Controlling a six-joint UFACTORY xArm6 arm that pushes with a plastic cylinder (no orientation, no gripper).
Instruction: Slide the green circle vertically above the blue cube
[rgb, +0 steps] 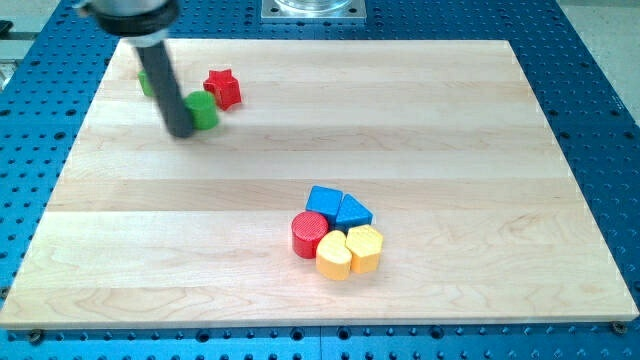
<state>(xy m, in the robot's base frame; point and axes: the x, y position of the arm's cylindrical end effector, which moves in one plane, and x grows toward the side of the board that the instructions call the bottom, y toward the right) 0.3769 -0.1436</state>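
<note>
Our tip (183, 131), a bare dark rod holding nothing, touches the small green circle block (204, 111) lying at its two o'clock. Blue cube block (323, 200): far off at four o'clock, mid-board in the cluster.

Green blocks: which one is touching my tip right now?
The green circle, right against my tip and beside the red star. The other green block sits mostly hidden behind the rod.
</note>
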